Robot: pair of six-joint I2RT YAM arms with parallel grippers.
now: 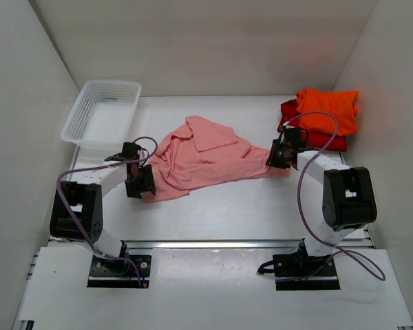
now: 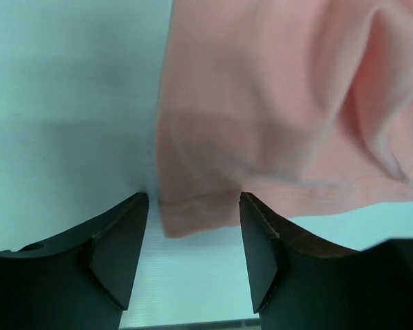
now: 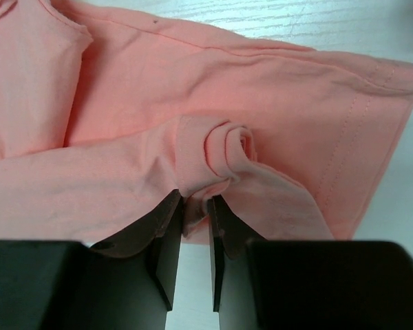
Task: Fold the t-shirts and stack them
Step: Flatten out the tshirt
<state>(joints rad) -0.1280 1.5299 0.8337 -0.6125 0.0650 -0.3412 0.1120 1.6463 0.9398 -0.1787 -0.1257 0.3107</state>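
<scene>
A white mesh basket (image 1: 102, 113) stands upright at the far left corner of the white table (image 1: 248, 206).

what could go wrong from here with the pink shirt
1. The right end effector pinches only a small rolled bunch of the salmon-pink shirt. The cloth may slip out, or several layers may drag along when it pulls.
2. The left end effector stands open astride the hem corner, barely over the edge, so closing could miss it.
3. The right arm works close to the stacked orange shirt, and a swing might disturb it.
</scene>
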